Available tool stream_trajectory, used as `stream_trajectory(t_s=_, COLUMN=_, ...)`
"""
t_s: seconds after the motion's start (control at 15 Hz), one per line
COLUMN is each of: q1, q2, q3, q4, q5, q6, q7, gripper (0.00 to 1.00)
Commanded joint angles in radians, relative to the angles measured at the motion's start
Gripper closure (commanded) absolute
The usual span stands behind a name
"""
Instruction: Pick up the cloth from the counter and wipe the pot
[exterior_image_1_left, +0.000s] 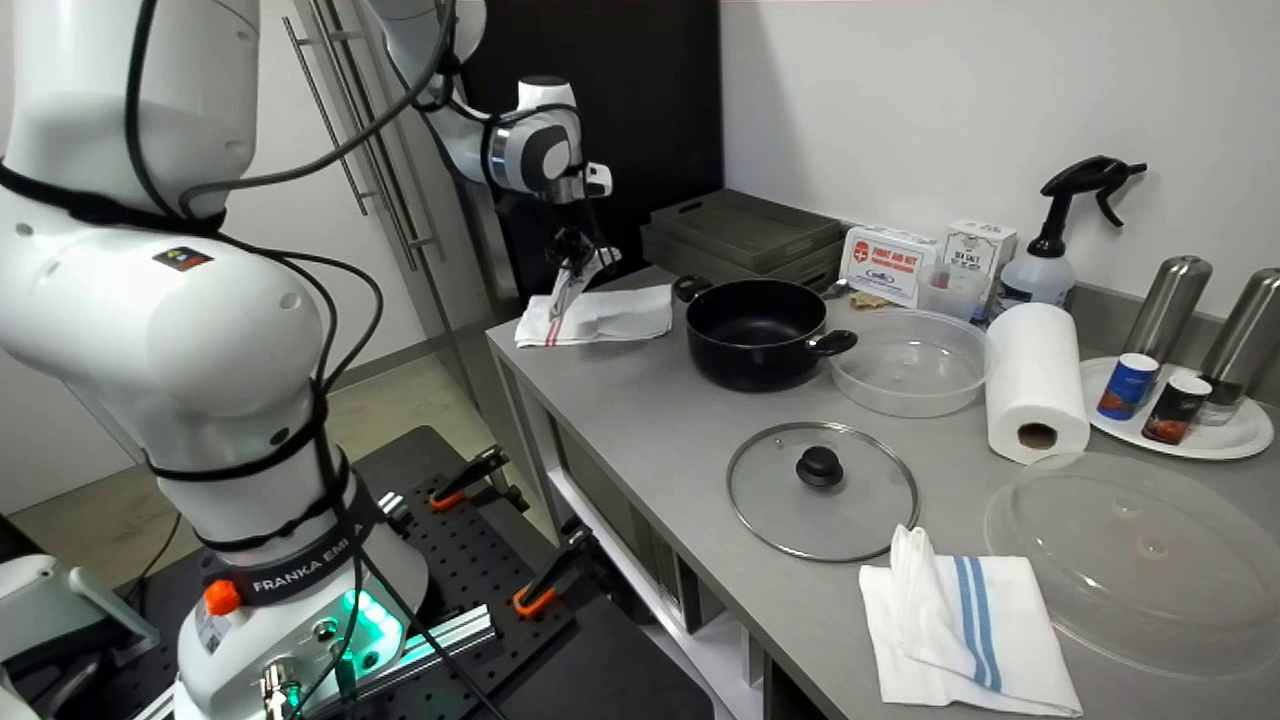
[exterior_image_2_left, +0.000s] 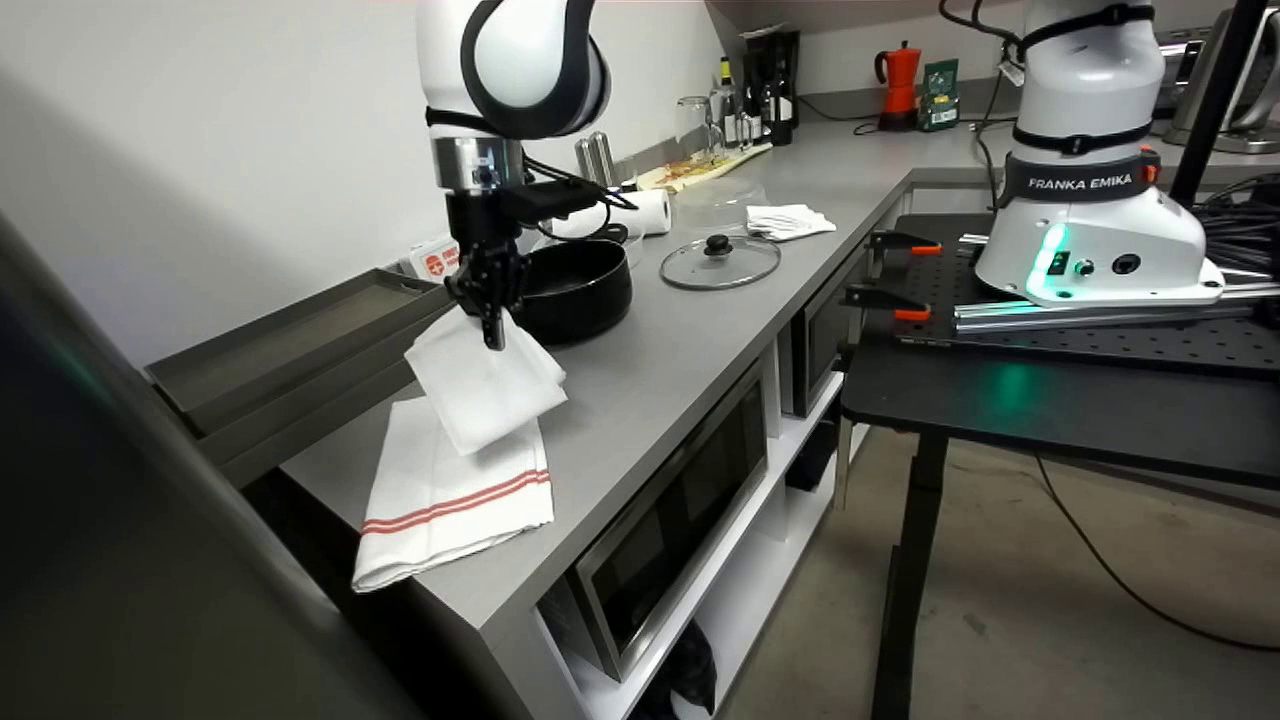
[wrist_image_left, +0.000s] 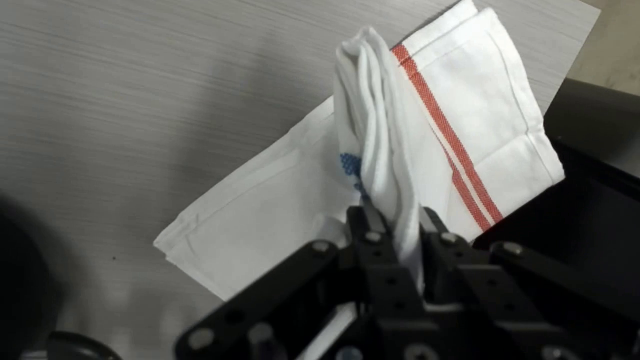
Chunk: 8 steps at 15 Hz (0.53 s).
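My gripper (wrist_image_left: 392, 215) is shut on a folded white cloth (wrist_image_left: 370, 110) with a blue patch. In both exterior views the gripper (exterior_image_1_left: 575, 262) (exterior_image_2_left: 490, 320) holds this cloth (exterior_image_2_left: 485, 385) over the counter's end. A white cloth with red stripes (exterior_image_1_left: 625, 312) (exterior_image_2_left: 450, 510) lies flat on the counter below it. Whether the held cloth touches it is not clear. The black pot (exterior_image_1_left: 745, 350) (exterior_image_2_left: 590, 295) stands uncovered beside the cloths. In the wrist view a dark rounded shape at the left edge looks like part of the pot (wrist_image_left: 22, 270).
Stacked grey trays (exterior_image_1_left: 745, 235) (exterior_image_2_left: 290, 360) stand against the wall behind the gripper. A glass lid (exterior_image_1_left: 820, 515), a clear plastic bowl (exterior_image_1_left: 910, 375), a paper towel roll (exterior_image_1_left: 1035, 370) and a white cloth with blue stripes (exterior_image_1_left: 960, 630) lie farther along the counter.
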Motion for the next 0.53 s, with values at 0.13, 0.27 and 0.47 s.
stream_trajectory(t_s=0.13, q1=0.010, q2=-0.095, q3=-0.088, q4=-0.053, q5=-0.069, q6=0.027, q7=0.113, gripper=0.96)
stream_trajectory(t_s=0.27, q1=-0.006, q2=-0.109, q3=-0.120, q4=-0.044, q5=-0.077, q6=0.020, q7=0.147, gripper=0.96)
stream_trajectory(t_s=0.47, q1=-0.025, q2=-0.132, q3=-0.176, q4=-0.038, q5=-0.096, q6=0.011, q7=0.199, gripper=0.96)
